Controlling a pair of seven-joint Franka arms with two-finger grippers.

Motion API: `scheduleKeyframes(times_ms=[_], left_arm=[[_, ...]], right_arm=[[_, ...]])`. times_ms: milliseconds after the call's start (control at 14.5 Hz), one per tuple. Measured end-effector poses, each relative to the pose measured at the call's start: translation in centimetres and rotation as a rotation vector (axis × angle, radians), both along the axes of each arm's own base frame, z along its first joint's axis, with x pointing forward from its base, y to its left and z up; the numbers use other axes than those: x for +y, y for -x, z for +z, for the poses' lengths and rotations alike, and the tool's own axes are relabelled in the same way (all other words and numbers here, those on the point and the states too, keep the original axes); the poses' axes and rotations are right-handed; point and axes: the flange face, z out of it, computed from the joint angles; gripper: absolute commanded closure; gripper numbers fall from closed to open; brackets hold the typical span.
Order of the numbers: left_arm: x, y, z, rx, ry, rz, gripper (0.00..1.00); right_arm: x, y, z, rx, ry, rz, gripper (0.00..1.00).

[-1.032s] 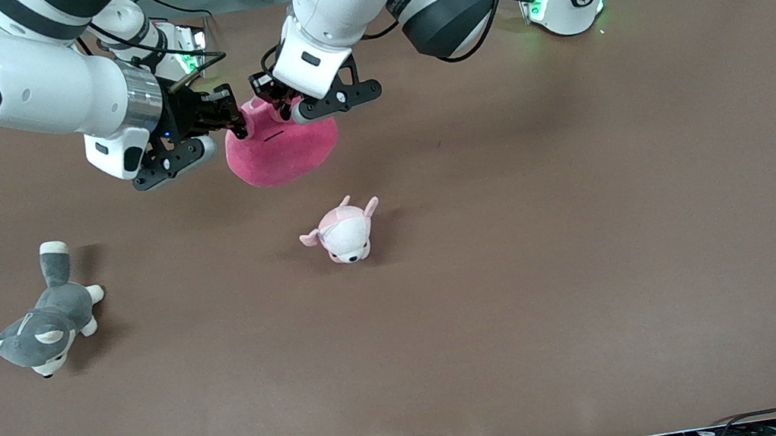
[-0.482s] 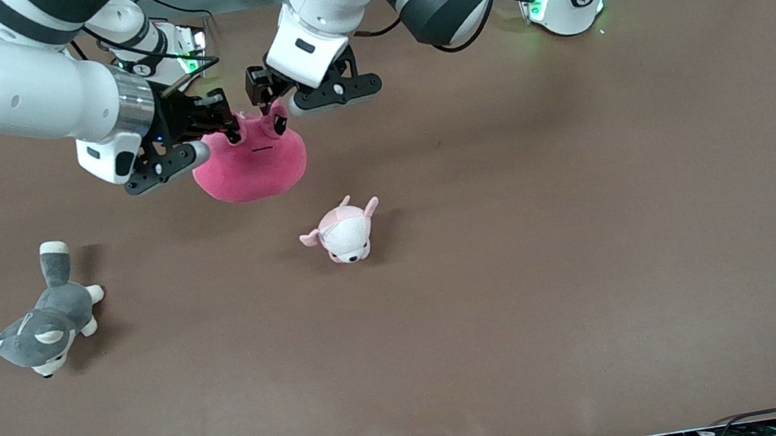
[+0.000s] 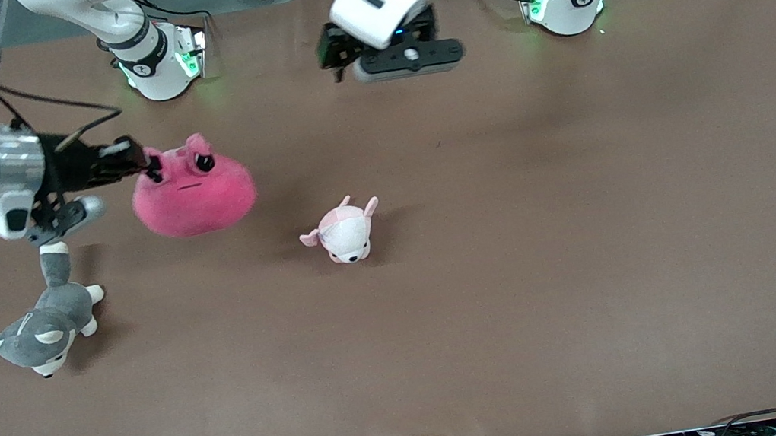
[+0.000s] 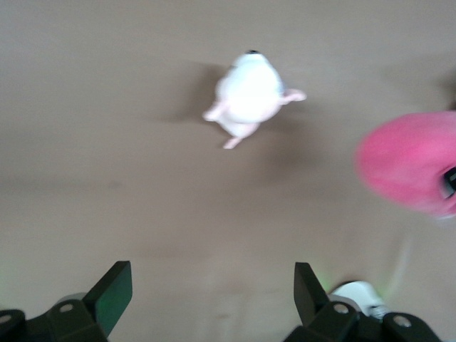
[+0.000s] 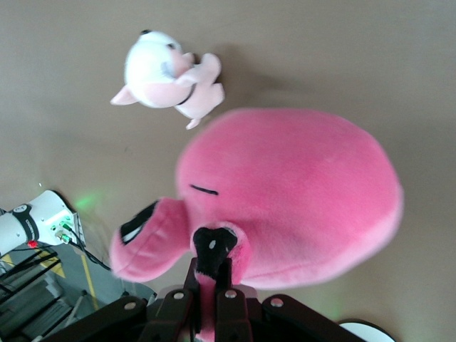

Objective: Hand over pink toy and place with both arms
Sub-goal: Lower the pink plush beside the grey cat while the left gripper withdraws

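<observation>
The pink toy (image 3: pixel 193 192) is a large hot-pink plush blob with black eyes, hanging in the air over the table toward the right arm's end. My right gripper (image 3: pixel 152 165) is shut on one of its eye stalks; the right wrist view shows the toy (image 5: pixel 285 196) filling the frame with the stalk pinched between the fingers (image 5: pixel 226 299). My left gripper (image 3: pixel 333 53) is open and empty, up near the robots' bases. In the left wrist view its gripper (image 4: pixel 212 296) holds nothing and the pink toy (image 4: pixel 410 171) is at the frame's edge.
A small pale pink-and-white plush animal (image 3: pixel 343 231) lies mid-table. A grey-and-white plush husky (image 3: pixel 43 331) lies toward the right arm's end, nearer the front camera than the pink toy. The two arm bases (image 3: pixel 157 60) stand along the table's top edge.
My left gripper has let go of the pink toy and drawn back toward its base. My right gripper has carried the toy toward the right arm's end of the table.
</observation>
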Motion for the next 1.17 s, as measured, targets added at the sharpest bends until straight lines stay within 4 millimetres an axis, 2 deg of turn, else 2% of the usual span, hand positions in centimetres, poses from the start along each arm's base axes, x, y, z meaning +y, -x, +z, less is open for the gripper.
scheduleKeyframes(times_ms=[138, 275, 413, 550, 688, 894, 963, 1170], left_arm=[[4.6, -1.3, 1.6, -0.006, -0.039, -0.073, 0.00], [9.3, -2.8, 2.7, -0.020, -0.062, -0.129, 0.00], [14.5, -4.2, 3.2, -0.046, -0.079, -0.188, 0.00], [19.7, -5.6, 3.3, -0.069, -0.094, -0.234, 0.00], [24.8, -7.1, 3.2, -0.075, -0.103, -0.224, 0.00], [32.5, -9.6, 2.4, -0.068, -0.135, -0.154, 0.00], [34.5, -10.0, 2.2, -0.068, -0.166, -0.134, 0.00], [37.5, -11.1, 1.3, -0.062, -0.199, -0.095, 0.00]], right_arm=[[-3.5, -2.2, -3.9, 0.046, 0.001, -0.050, 0.98], [-6.0, -5.2, -8.1, 0.080, 0.000, -0.080, 0.98], [-6.6, -8.1, -11.8, 0.082, 0.003, -0.088, 0.98], [-6.7, -10.1, -14.6, 0.053, -0.002, -0.069, 0.98], [-6.8, -11.2, -16.3, 0.027, -0.004, -0.060, 0.98], [-6.8, -11.4, -17.1, 0.030, -0.005, -0.059, 0.98], [-6.8, -11.5, -17.5, 0.032, -0.005, -0.060, 0.98], [-6.9, -11.6, -18.4, 0.041, -0.005, -0.059, 0.97]])
